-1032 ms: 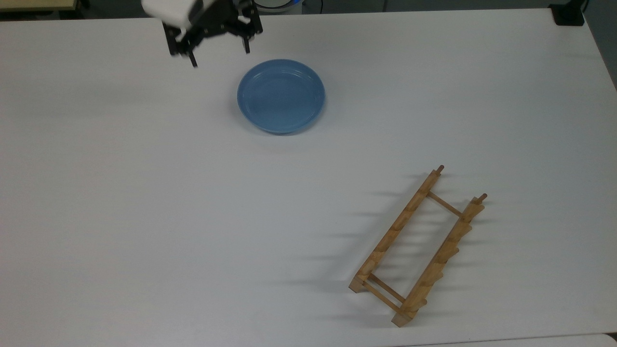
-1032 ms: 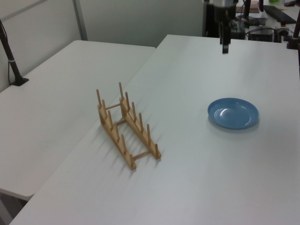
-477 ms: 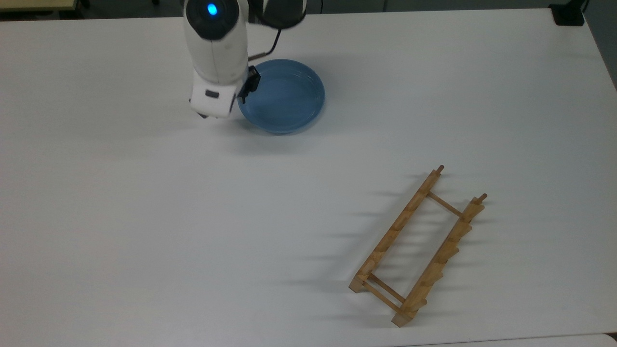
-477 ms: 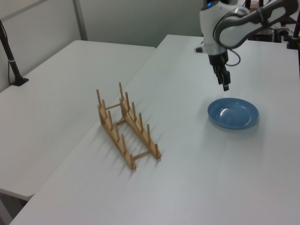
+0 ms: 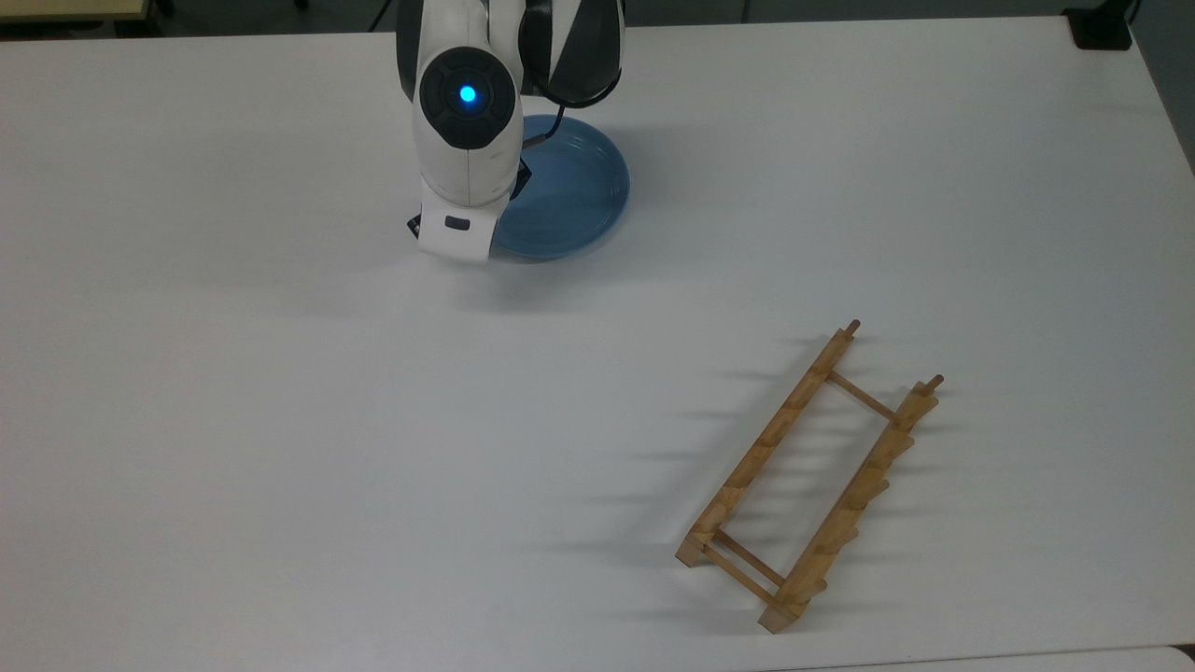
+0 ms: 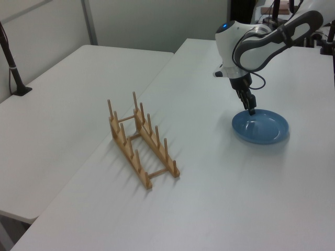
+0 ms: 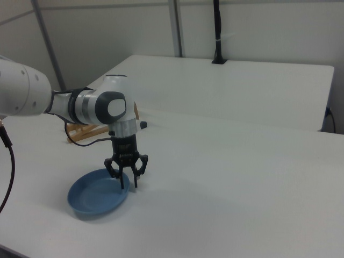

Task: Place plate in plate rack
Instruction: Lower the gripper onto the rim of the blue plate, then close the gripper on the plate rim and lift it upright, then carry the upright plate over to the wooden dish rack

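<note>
The light-blue plate (image 5: 571, 191) lies flat at the far middle of the white table (image 5: 280, 420); it also shows as plate (image 6: 261, 127) and plate (image 7: 97, 198). My gripper (image 7: 129, 181) points straight down with its fingers apart, open and holding nothing. It hangs at the plate's rim on the right view's right, one finger over the plate's inside and one outside. In the left view the gripper (image 6: 252, 109) sits at the plate's far-left rim. The arm's white wrist (image 5: 464, 140) covers the plate's left part. The wooden plate rack (image 5: 810, 476) stands apart; the rack (image 6: 141, 138) holds nothing.
A second white table (image 6: 57, 99) adjoins on the left view's left, with a black post (image 6: 11, 63) clamped to it. A black object (image 5: 1102, 26) sits at the far right corner in the top view. Part of the rack (image 7: 86, 132) shows behind the arm.
The arm came down to the plate. The gripper now hangs at the plate's rim. Plate and rack have not moved.
</note>
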`<action>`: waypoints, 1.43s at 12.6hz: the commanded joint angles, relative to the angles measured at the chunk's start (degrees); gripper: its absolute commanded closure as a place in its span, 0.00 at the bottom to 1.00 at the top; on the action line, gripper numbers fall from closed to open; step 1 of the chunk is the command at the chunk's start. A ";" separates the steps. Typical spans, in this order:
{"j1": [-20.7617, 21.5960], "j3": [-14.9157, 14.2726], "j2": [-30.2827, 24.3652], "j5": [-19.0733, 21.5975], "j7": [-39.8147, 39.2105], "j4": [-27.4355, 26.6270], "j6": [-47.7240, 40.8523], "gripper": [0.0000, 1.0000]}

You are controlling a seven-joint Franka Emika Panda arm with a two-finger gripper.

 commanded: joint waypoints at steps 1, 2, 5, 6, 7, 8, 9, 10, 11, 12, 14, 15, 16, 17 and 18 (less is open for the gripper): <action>0.61 -0.25 -0.07 -0.86 1.20 -0.33 0.54 0.86; 0.88 -0.25 -0.07 -0.86 1.29 -0.15 0.19 0.97; 0.88 -0.25 -0.77 -0.60 3.57 1.95 -1.57 1.00; 0.88 -0.25 -1.13 -0.25 3.67 3.79 -3.14 1.00; 0.79 -0.25 -1.83 0.11 3.67 6.15 -5.51 1.00; 0.97 -0.16 -2.70 0.46 3.75 10.09 -8.66 1.00; 1.14 -0.16 -3.23 0.81 3.93 13.09 -10.43 1.00; 1.41 -0.16 -3.24 3.16 6.63 18.52 -12.19 1.00; 2.80 -0.16 -3.24 4.84 11.96 23.36 -12.04 1.00; 3.77 -0.16 -3.24 4.68 15.76 25.14 -11.69 1.00; 5.53 -0.16 -3.24 4.59 22.44 28.75 -8.63 1.00; 6.84 -0.25 -3.33 4.42 26.39 29.20 -5.73 1.00; 7.99 -0.25 -3.67 4.15 30.61 29.21 -2.66 1.00; 9.30 -0.34 -3.68 3.80 34.74 29.21 0.33 1.00; 10.88 -0.34 -3.59 3.02 38.43 29.21 3.14 1.00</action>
